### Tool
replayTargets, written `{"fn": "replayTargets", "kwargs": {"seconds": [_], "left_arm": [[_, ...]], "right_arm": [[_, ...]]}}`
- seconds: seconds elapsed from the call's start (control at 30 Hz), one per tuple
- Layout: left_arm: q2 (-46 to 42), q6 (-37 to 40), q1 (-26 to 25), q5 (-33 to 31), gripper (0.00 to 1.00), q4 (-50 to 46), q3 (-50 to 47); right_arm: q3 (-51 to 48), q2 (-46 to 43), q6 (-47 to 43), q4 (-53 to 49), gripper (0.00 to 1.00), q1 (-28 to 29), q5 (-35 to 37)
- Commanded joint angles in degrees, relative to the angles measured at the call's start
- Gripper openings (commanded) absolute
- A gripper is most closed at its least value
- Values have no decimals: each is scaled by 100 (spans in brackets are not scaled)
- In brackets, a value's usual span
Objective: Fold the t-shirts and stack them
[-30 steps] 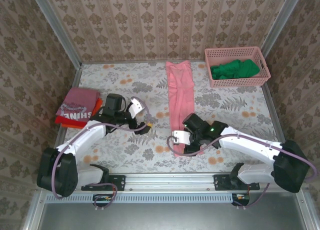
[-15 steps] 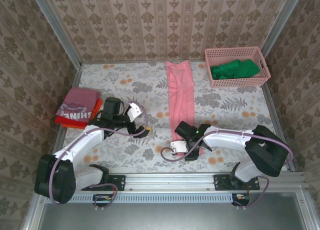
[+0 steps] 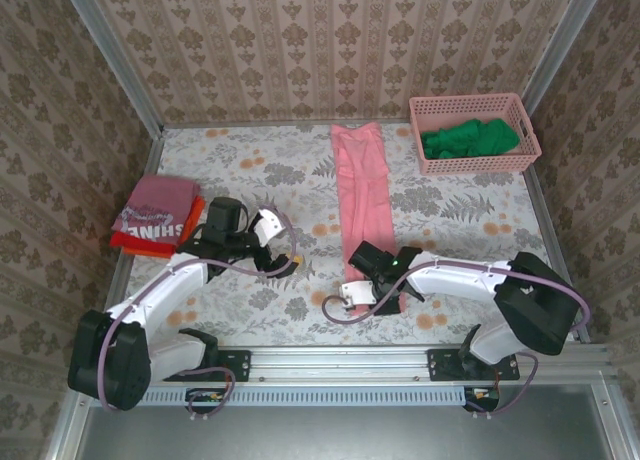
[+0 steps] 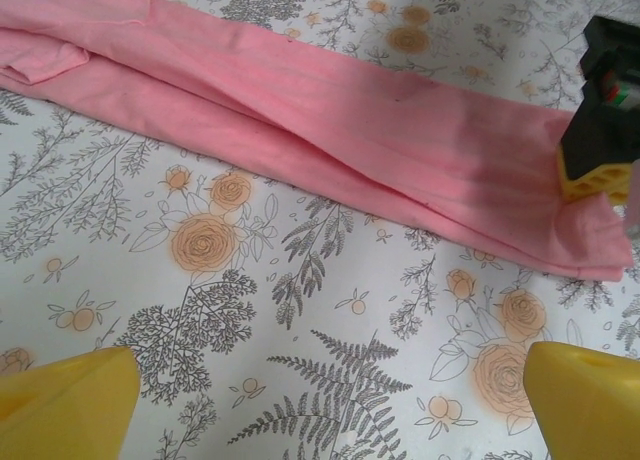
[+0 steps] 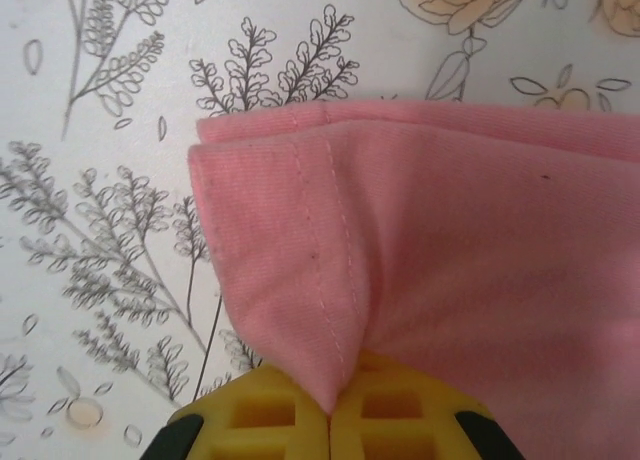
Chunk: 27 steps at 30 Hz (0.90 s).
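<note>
Salmon-pink t-shirt (image 3: 362,195): plain, with matching pink stitching.
Dusty-red t-shirt (image 3: 155,208): white lettering.
Orange-red t-shirt (image 3: 135,243): plain.
Basket (image 3: 478,164): pink lattice.
Cloth (image 3: 468,140): solid green.
Counter (image 3: 250,170): white, printed with grey ferns and orange roses.
Walls (image 3: 330,40): beige damask wallpaper.
Arms (image 3: 170,280): white with black joints.
Left gripper (image 4: 325,405) and right gripper (image 5: 328,410): yellow jaws.

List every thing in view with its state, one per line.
salmon-pink t-shirt, folded into a long strip, near corner pinched
right gripper, shut on the salmon-pink t-shirt
left gripper, open, empty
dusty-red t-shirt, folded, lying on the orange-red t-shirt
basket, upright, holding green cloth
</note>
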Motion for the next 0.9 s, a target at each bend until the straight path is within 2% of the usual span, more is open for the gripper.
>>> {"fn": "replayTargets", "kwargs": {"seconds": [0.0,0.1,0.4,0.7,0.87], "left_arm": [[-176,68,-50,-47,100,443,-164],[-220,52,-51,43,100,702,-273],[-226,87,-77,403,100,992,-374],[-135,96,-94,367,100,1061,-342],[-38,9,-94,362,100,1408,-343]], "right_arm": [[458,-361,39,-421,0,-159,-195],[796,-327,-145,-420,0,-426,-63],[2177,615,-1007,-564,0,-1490,31],[3191,1639,-1553,-467,0,-2075,9],[3457,1955,-1611,-56,0,-2355,-185]]}}
